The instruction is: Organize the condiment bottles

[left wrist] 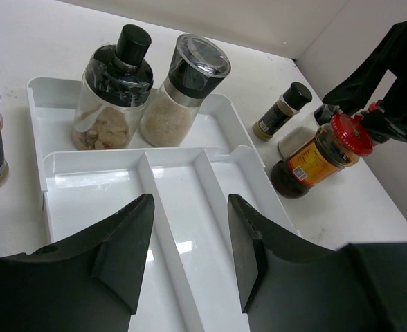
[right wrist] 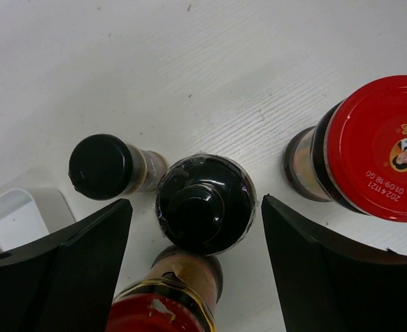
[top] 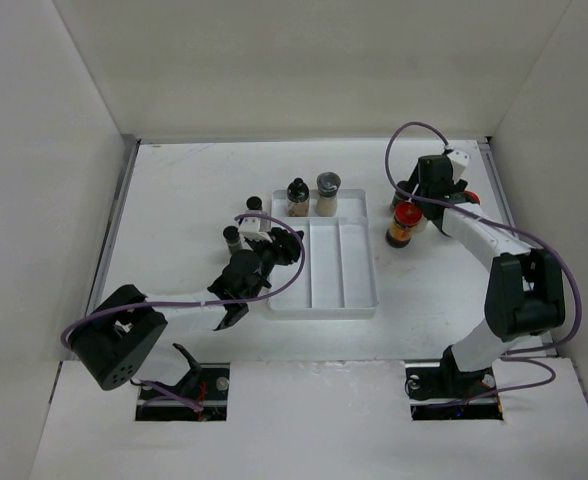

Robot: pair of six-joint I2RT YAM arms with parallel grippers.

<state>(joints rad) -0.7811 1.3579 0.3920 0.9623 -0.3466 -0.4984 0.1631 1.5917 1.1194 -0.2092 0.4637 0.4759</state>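
At the tray's 12 o'clock end: two bottles stand upright side by side in the cross compartment. One is a black-capped jar (top: 297,197) of pale chunks, with a grey-lidded jar (top: 328,193) of pale grains at its 3 o'clock.
Off the tray's 9 o'clock side: a far shaker (top: 254,205) and, at its 7 o'clock, a near shaker (top: 232,237). Both are black-capped, upright on the table and apart from the tray wall.
Off the tray's 2 o'clock corner: a tight cluster, seen from above in the right wrist view. A dome-capped bottle (right wrist: 205,203) is in the middle, with a small shaker (right wrist: 106,166) at its 9 o'clock, a red jar (right wrist: 376,149) at 3 o'clock and a second red jar (right wrist: 165,308) at 6 o'clock.
Right gripper (top: 439,185): hangs over that cluster with jaws spread wide. The dome cap sits between them in its own view — nothing gripped.
Left gripper (left wrist: 190,228): jaws well apart, holding nothing, poised over the tray's long compartments in its own view.
Tray (top: 324,312): white, with one cross compartment at 12 o'clock and three long ones running toward 6 o'clock.
Table (top: 174,200): white, walled on three sides.
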